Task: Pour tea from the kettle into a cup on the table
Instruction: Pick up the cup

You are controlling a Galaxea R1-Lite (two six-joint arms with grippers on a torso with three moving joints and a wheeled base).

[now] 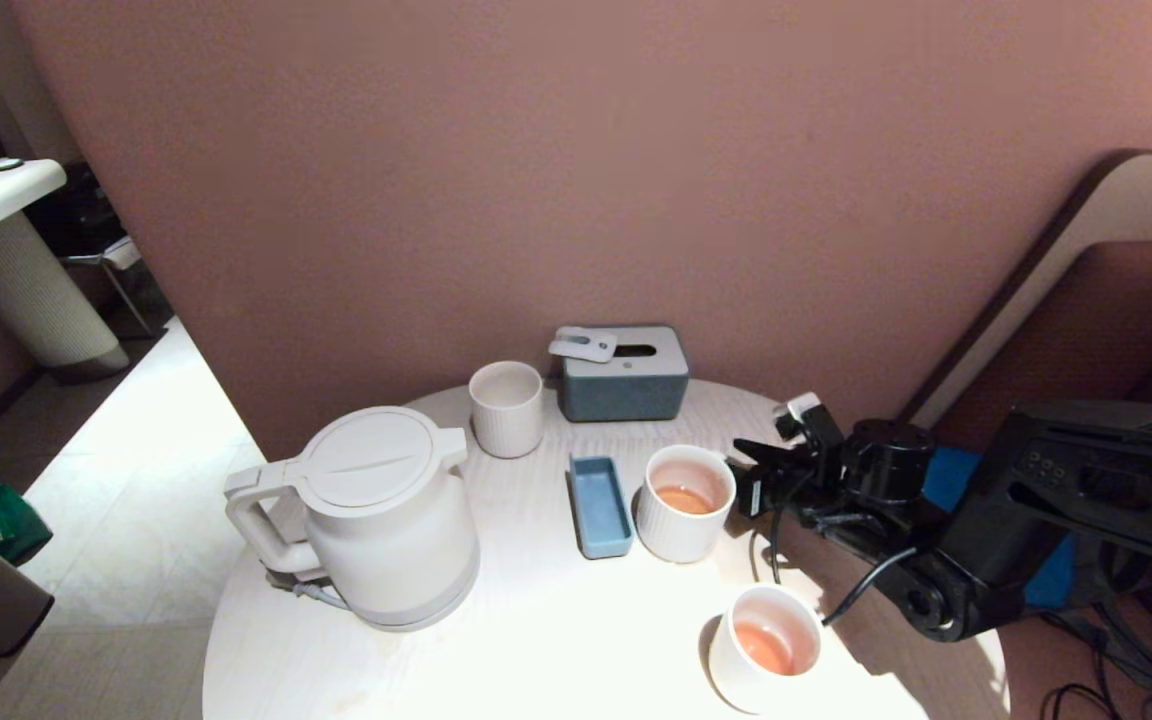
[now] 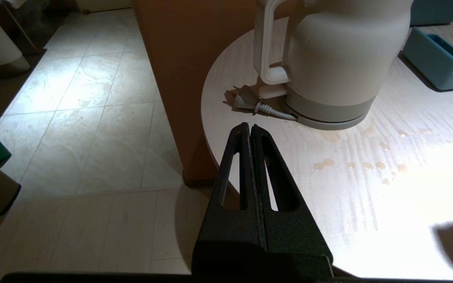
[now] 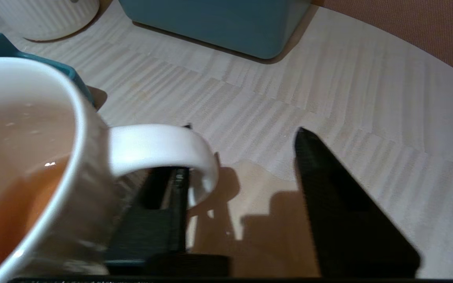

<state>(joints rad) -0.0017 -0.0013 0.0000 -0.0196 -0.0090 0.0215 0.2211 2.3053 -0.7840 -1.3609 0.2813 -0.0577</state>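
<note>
Kettle point(image 1: 376, 515) is sitting at nine o'clock on the table point(image 1: 556, 640); the cup point(image 1: 683, 503) with tea point(image 1: 684, 499) is standing near the centre. The right gripper point(image 3: 242, 157) is reaching in from three o'clock, fingers partly open around the cup's handle point(image 3: 163, 149), one finger point(image 3: 163, 192) under it, the other point(image 3: 328, 184) apart. A blue tray point(image 1: 600, 505) is lying just beside the cup at nine o'clock. The left gripper point(image 2: 249, 127) is hanging closed, empty, off the table edge

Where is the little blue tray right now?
In the head view the blue tray lies mid-table, between the kettle on its left and the ribbed cup of tea on its right.
</note>
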